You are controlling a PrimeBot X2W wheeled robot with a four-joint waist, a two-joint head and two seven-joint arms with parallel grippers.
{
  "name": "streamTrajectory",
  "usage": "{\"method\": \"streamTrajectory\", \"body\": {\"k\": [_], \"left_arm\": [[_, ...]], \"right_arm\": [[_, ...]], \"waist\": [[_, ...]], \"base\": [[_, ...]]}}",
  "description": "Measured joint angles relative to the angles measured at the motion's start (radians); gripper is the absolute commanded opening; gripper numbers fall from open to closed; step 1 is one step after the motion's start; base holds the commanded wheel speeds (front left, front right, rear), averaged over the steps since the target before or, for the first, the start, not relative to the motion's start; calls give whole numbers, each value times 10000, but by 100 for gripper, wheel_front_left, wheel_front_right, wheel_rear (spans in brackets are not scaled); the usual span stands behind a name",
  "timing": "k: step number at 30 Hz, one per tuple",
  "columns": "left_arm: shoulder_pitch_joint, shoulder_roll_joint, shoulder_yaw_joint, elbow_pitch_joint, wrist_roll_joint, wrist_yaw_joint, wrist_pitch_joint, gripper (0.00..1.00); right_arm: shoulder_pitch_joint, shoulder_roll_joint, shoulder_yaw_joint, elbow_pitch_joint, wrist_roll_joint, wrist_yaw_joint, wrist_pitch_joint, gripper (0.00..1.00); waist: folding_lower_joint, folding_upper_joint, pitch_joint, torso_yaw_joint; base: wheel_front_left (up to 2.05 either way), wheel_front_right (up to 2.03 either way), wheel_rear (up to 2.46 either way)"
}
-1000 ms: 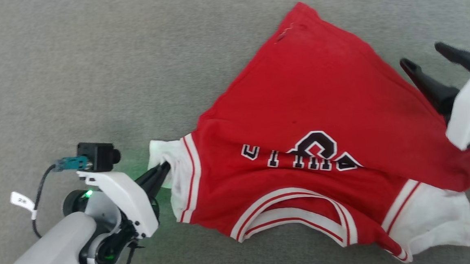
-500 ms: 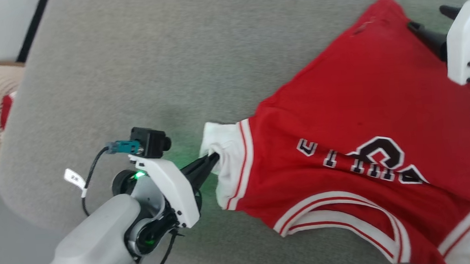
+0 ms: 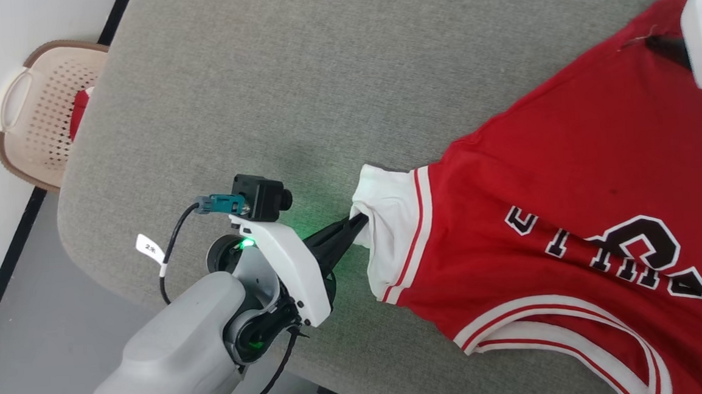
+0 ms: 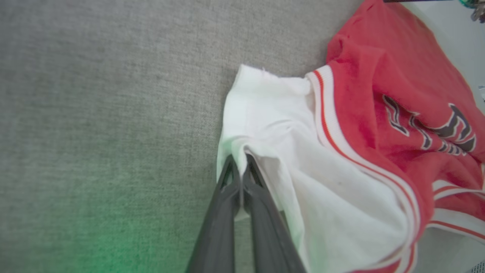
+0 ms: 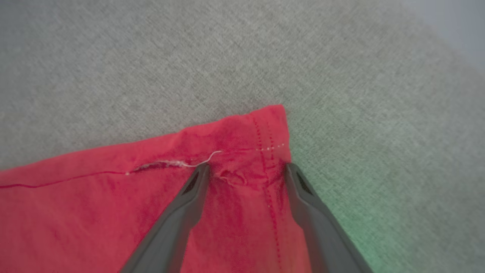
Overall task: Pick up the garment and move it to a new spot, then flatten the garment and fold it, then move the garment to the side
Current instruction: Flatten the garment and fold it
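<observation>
While flattening appears in hand: garment (image 3: 568, 165) lies on desk (image 3: 288, 73), clear of its left edge.
Left gripper (image 4: 239, 161): clamped on white sleeve (image 4: 265, 113).
Right gripper (image 5: 246, 170): spread wide, astride hem corner (image 5: 271, 121).
Next: close right, tension cloth.

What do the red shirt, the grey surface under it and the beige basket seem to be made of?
Red shirt: soft matte knit cloth; it wrinkles and shows stitched seams. Grey surface: woven fabric, perhaps upholstery; a crossed weave is visible close up. Beige basket: probably moulded plastic, smooth, with rows of small holes.
</observation>
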Motion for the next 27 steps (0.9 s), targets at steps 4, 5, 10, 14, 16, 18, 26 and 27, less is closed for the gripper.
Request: {"method": "streamTrajectory", "body": {"k": [4, 5, 10, 14, 16, 18, 26, 27], "left_arm": [[-91, -150, -75, 228, -84, -50, -44, 0], [-104, -165, -88, 270, -96, -61, -46, 0], [-257, -94, -155, 500, -276, -100, -50, 0], [-535, 263, -138, 543, -359, -94, 115, 0], [-626, 387, -127, 533, -360, -90, 188, 0], [-900, 652, -100, 510, -360, -86, 397, 0], [-2524, 1998, 288, 207, -199, 226, 1436, 0], [-2748, 2146, 374, 157, -192, 307, 1569, 0]], "right_arm": [[-372, 42, 362, 531, 309, 0, 577, 100], [-441, 65, 447, 604, 399, -2, 694, 66], [-629, 199, 508, 986, 656, 2, 587, 0], [-793, 334, 667, 963, 800, 2, 357, 0], [-809, 362, 704, 915, 851, 2, 261, 0], [-854, 360, 848, 721, 905, 2, 115, 0], [-1034, -159, 1279, -545, 1290, 2, -669, 0], [-1039, -255, 1287, -711, 1377, 2, -782, 0]], "waist": [[0, 0, 43, 90], [0, 0, 36, 88], [0, 0, -20, -57], [0, -1, -127, -327], [0, -1, -161, -411], [0, -1, -238, -590], [0, -1, -636, -1482], [0, -1, -691, -1615]], "base": [[0, 0, 0], [0, 0, 0], [0, 0, 0], [0, 0, 0], [0, 0, 0], [0, 0, 0], [0, 0, 0], [0, 0, 0]]}}
